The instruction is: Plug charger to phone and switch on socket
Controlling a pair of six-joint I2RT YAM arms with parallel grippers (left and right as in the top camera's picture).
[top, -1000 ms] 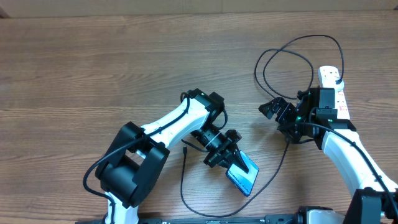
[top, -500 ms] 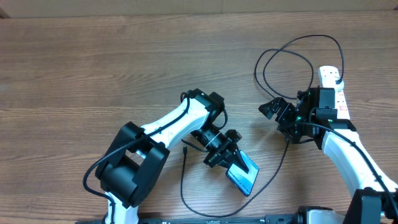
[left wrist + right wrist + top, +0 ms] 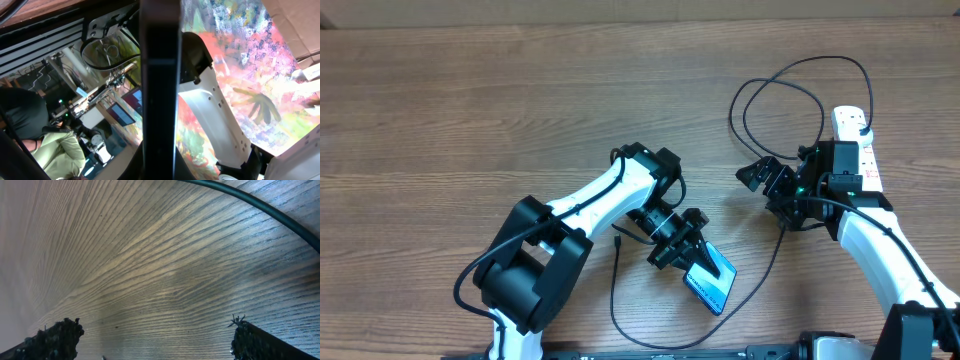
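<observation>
My left gripper (image 3: 686,248) is shut on the phone (image 3: 713,284), which is tilted with its lit light-blue screen facing up near the table's front. In the left wrist view the phone's dark edge (image 3: 160,75) runs straight up between the jaws. The charger's black cable (image 3: 775,250) curls along the front edge, and its small connector tip (image 3: 617,238) lies just left of my left gripper, apart from the phone. The cable loops at the back right (image 3: 800,75). The white socket (image 3: 855,140) lies at the far right. My right gripper (image 3: 756,172) stands open beside it, over bare wood (image 3: 155,340), with the cable (image 3: 260,207) passing beyond its fingers.
The right arm (image 3: 880,250) partly covers the socket, but the place where the cable reaches it is in view. The table's front edge runs close below the phone. Bare wooden tabletop (image 3: 470,110) stretches across the left and back.
</observation>
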